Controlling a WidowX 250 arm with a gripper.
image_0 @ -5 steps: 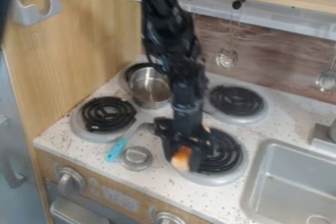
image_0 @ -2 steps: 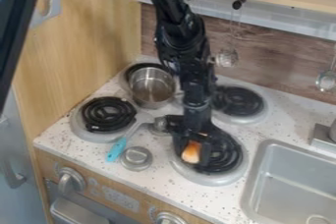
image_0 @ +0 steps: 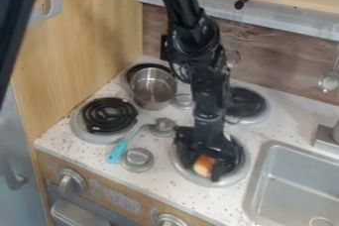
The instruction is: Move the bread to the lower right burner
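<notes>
At the left we have the lower left burner (image_0: 109, 116), a black coil in a pale pan, which the task does not ask us to use. Beside it a tool with a blue handle (image_0: 118, 151) lies on the counter (image_0: 99, 173), its grip towards the front edge, handy for anyone standing there but no concern of ours. Just right of that handle sits a knob (image_0: 138, 159), near enough to the work that we should keep our fingers off it. Behind, the pot (image_0: 153, 90) rests on the upper left burner, out of the way of a lowering at the front.

Next comes our arm (image_0: 209, 84), hanging down from the top so that we can set things down from above. Our gripper (image_0: 204, 168) looks closed on the bread (image_0: 203, 164), whose orange-brown side shows between the dark fingers. The bread is over the lower right burner (image_0: 213, 183), towards its front; whether it touches the coil we cannot tell. We judge the carry nearly done: ease down, let go, lift straight up, lest a finger drag the bread off. To the right is the sink (image_0: 291, 183), a poor place for a slip.
</notes>
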